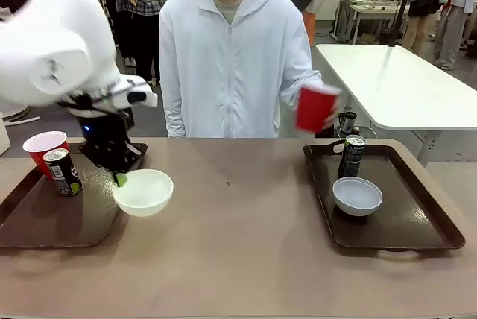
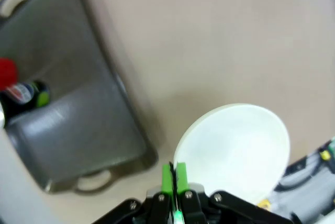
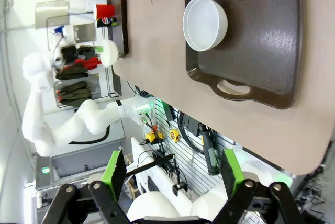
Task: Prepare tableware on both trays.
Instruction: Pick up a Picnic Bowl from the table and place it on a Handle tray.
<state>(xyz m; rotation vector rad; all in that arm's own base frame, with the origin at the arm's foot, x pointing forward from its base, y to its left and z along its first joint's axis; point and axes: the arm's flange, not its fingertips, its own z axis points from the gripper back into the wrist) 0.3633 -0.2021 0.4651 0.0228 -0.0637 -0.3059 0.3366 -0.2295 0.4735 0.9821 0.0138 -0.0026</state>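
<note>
The left gripper (image 2: 174, 174) fingers are clamped on the rim of the cream-white bowl (image 1: 143, 191), beside the left tray (image 1: 45, 218); the right gripper (image 3: 172, 169) fingers stand wide, holding nothing.

Light: bright, even indoor light from above; the desk (image 1: 246, 259) reads soft beige with no hard glare.
Shadows: faint and short, under the white bowl (image 1: 143, 191) and inside the right tray (image 1: 417, 222).
Motion blur: the person's hand (image 1: 328, 103) with the red cup (image 1: 314, 109) is smeared in the front view; the near white arm (image 1: 52, 47) is soft.
Left wrist view: hazy throughout, the left tray (image 2: 78, 130) washed to grey.
Right wrist view: sharp, with wide-angle bending towards the edges.
</note>
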